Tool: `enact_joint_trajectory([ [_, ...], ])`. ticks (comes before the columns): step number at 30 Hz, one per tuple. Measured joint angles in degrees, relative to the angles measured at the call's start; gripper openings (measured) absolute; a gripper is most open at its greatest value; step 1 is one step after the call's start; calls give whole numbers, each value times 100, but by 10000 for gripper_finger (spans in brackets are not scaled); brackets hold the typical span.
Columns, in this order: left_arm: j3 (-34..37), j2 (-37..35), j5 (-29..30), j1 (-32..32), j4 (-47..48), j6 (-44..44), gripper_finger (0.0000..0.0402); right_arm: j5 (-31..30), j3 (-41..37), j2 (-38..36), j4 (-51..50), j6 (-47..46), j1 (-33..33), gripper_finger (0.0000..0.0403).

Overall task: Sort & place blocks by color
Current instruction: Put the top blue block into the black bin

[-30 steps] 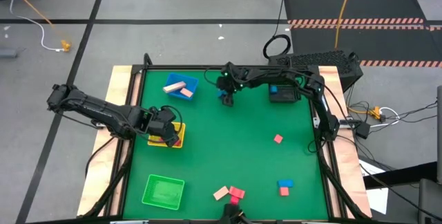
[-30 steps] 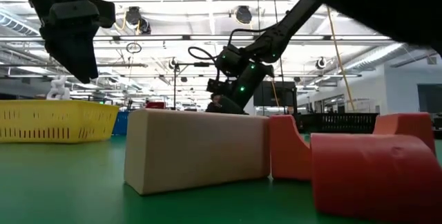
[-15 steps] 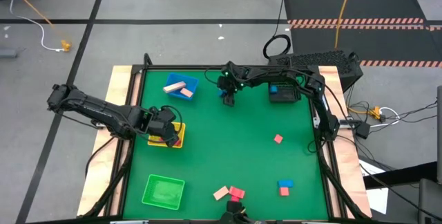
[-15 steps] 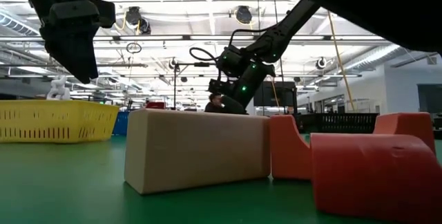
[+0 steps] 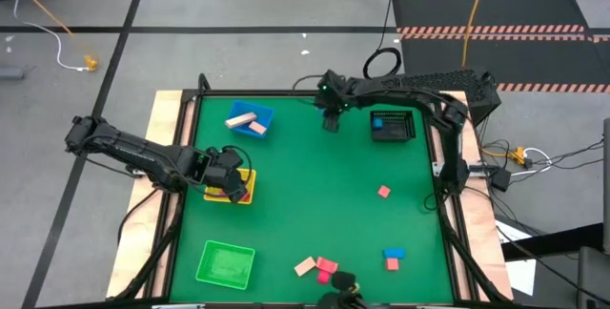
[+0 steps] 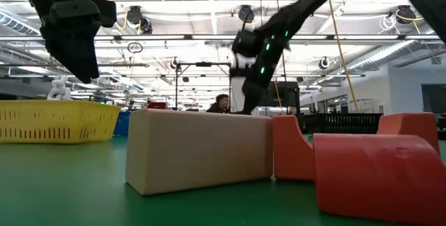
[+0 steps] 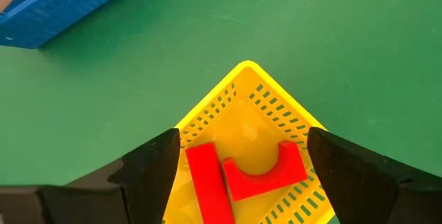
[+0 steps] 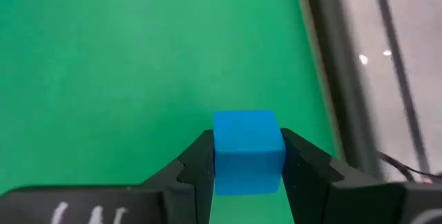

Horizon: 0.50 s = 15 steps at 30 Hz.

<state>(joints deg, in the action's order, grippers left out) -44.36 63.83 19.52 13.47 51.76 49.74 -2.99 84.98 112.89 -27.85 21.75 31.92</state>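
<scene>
Blue plastic cube [image 8: 248, 151] is getting pinched between the right gripper [image 5: 331, 123] fingers near the table's far edge, probably heading for the black mesh basket [image 5: 392, 126] (another blue block sits there). No long axis; its flat face is facing the wrist camera. Left gripper [image 7: 242, 172] is hanging spread wide over the yellow slotted tray [image 7: 228, 110], holding nothing.

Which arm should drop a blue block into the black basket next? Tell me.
Right. The right gripper is shut on a blue cube and hangs near the black mesh basket. The left gripper is open over the yellow tray.
</scene>
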Motion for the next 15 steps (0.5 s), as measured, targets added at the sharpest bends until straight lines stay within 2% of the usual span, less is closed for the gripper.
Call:
enact_joint_trajectory([
  [8, 1, 0, 49, 0, -257, -9, 319, -43, -184, -1332, -1330, -751, 186, 116],
  [15, 0, 2, 58, 0, -255, -9, 319, -39, -1645, -2686, -1310, -1499, 387, 116],
])
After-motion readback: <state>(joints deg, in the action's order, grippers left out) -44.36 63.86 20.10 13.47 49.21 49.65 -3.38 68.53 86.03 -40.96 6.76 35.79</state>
